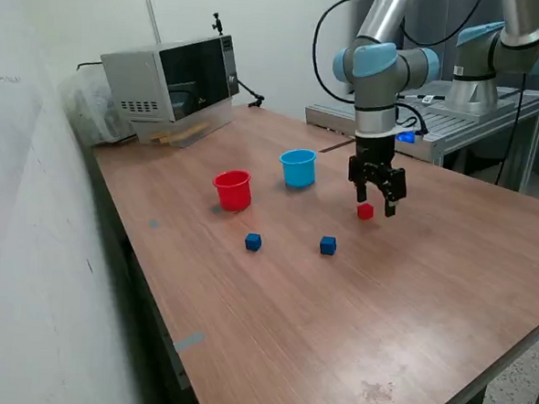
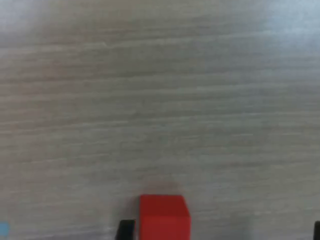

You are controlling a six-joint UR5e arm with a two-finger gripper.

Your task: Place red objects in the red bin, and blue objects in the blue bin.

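Right now the sorting looks barely begun, as far as I can judge: the gripper (image 1: pixel 376 203) hangs low over the wooden table (image 1: pixel 353 335) with its fingers spread, and one red cube (image 1: pixel 365 211) sits on the wood between them, not yet pinched as far as I can tell. The wrist view bears that out: the red cube (image 2: pixel 164 217) rests flat on the grain with one dark finger (image 2: pixel 125 230) just beside it and a sliver of the other well off at the far edge, so the jaws stand wide and hold nothing. Only this one red cube shows; whether a second already lies in the red cup (image 1: pixel 233 189) I cannot say, since from here I see only its rim and a little of its inner wall. The light blue cup (image 1: pixel 297 167) stands near it, towards the exterior view's right, and its inside is just as hidden. Both dark blue cubes are plainly unsorted: one blue cube (image 1: pixel 253 242) lies in front of the red cup, the other blue cube (image 1: pixel 328 246) lies nearer the gripper, each loose on the table and well apart from either cup. A microwave (image 1: pixel 172 82) sits at the far corner, out of the way.
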